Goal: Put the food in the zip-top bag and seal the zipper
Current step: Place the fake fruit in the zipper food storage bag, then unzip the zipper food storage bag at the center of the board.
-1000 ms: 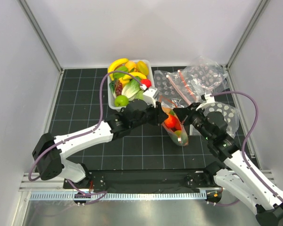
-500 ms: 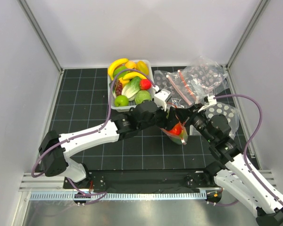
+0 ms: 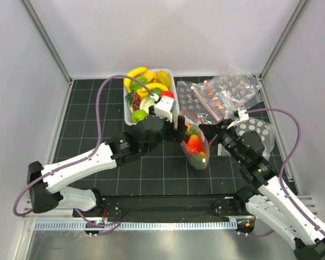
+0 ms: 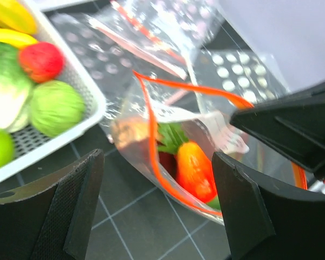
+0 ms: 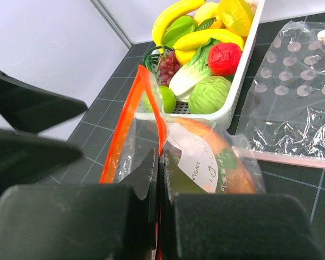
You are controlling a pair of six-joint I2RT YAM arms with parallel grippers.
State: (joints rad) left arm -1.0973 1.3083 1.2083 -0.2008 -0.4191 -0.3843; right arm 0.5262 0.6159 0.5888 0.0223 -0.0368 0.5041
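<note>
our right tool [image 5: 158, 162] is clamped tight on the zipper [image 5: 127, 116] of the zip-top bag [image 3: 196, 149], holding its mouth up. our left tool [image 4: 158, 179] gapes wide just beside that mouth, seemingly empty. food [image 4: 194, 172] sits inside the bag; more fills the white tub [image 5: 234, 105] beyond on the tabletop [image 3: 86, 124].

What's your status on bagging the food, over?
Left gripper open, empty. Right gripper shut on zip-top bag rim. Food inside, zipper unsealed. More in white tub.

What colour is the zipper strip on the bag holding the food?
Orange-red. The zipper on the zip-top bag shows best in the left wrist view.
</note>
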